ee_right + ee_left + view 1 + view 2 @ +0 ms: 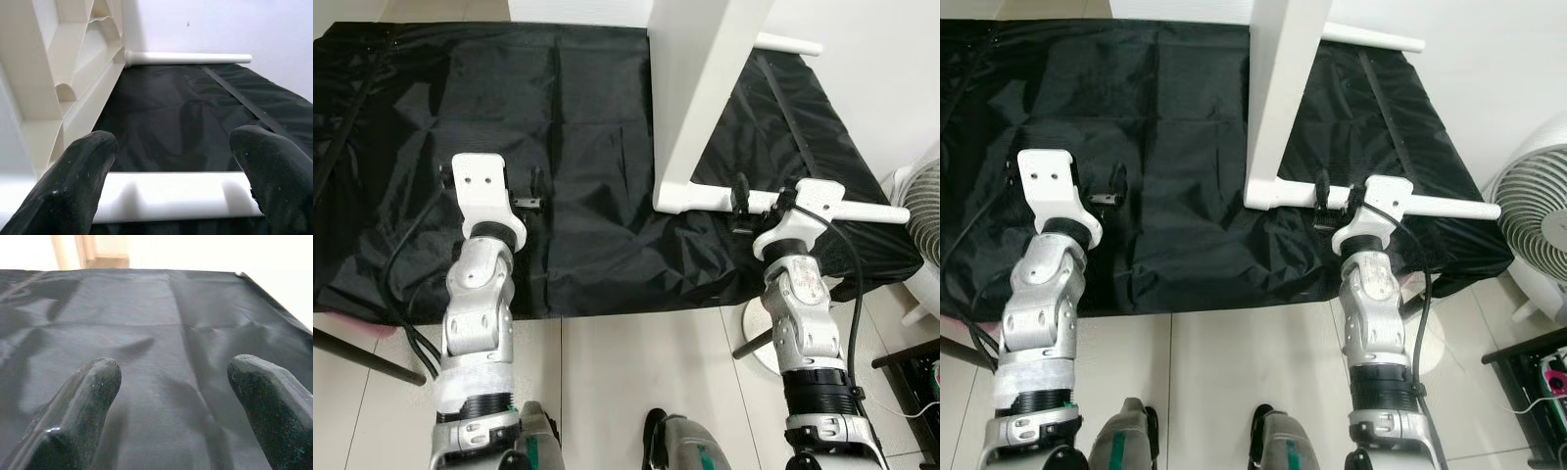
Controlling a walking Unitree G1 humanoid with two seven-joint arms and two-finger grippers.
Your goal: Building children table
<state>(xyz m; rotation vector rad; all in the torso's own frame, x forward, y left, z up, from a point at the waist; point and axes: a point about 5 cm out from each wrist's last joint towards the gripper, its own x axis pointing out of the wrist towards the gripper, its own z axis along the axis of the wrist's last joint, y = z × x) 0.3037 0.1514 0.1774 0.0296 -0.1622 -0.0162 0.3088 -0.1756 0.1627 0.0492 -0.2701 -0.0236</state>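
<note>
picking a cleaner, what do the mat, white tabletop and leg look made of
Mat: thin black fabric, likely nylon, with a slight sheen, creases and fold lines.
Tabletop: likely moulded plastic, matte white, with ribs on its underside.
Leg: smooth white round rod, plastic or painted; the look leaves it open.

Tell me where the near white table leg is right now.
The near white table leg lies on the black sheet on the robot's right, sticking out sideways from the upended white tabletop. The open right gripper is above it.
</note>
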